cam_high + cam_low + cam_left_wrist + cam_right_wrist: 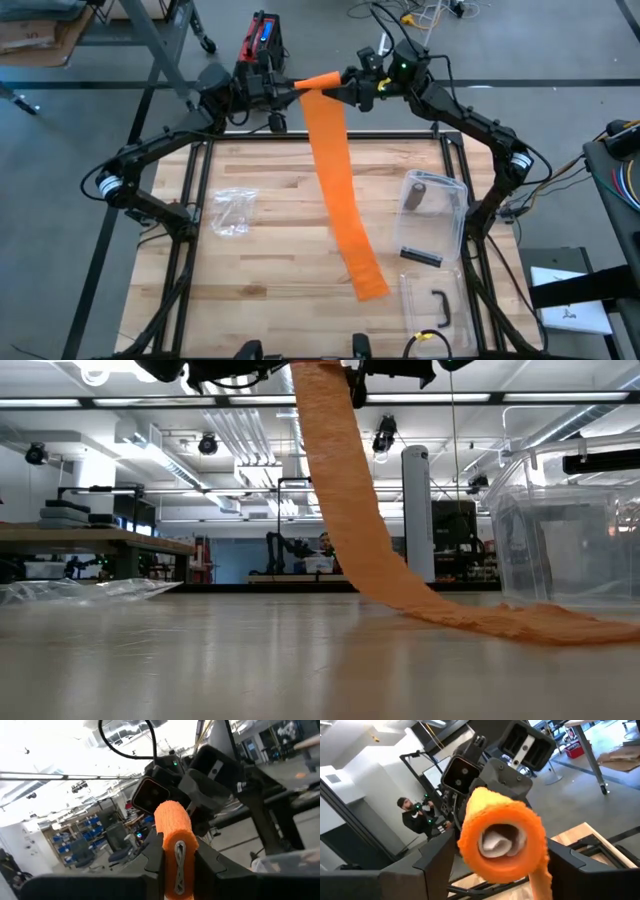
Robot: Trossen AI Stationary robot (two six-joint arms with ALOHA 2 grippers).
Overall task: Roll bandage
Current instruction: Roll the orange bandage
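Both arms are raised above the bench's (270, 170) far edge, wrists pointing at each other, grippers nearly meeting at mid-edge.

1 orange bandage (338, 180): the rolled end is up in the air betw. the two grippers, and the loose tail hangs down and runs across the bench toward the near edge, right of centre.

Left gripper (179, 862): jaws pinching the roll from both sides. Right gripper (492, 857): jaws flank the roll's open end, gripping it.

1 clear plastic bin (435, 215) near the right edge. 1 clear bag (232, 210) near the left edge.

1 person (415, 817) in the room behind.
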